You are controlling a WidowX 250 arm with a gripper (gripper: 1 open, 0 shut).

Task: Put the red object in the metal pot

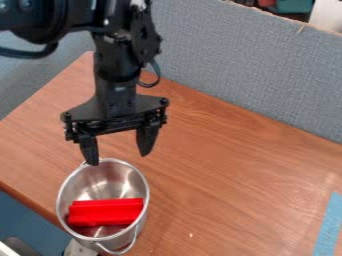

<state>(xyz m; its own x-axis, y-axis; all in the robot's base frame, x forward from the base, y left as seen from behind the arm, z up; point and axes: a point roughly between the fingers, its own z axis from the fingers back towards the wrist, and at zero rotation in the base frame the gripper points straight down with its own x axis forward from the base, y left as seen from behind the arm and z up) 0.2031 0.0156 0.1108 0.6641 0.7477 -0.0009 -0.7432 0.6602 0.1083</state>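
Observation:
The metal pot [83, 185] stands near the front edge of the wooden table, shiny and round. Inside it lies the red object [104, 212], a bright red block resting flat against the near inner wall. My gripper [116, 151] hangs pointing down just above the pot's far rim, open, its two dark fingers [91, 150] spread wide with nothing between them. It is apart from the red block.
The brown wooden table [241, 170] reaches back to a grey-blue partition wall [254, 75]. The table's front edge runs just left of and below the pot. A blue patch shows at the lower right corner [333, 235].

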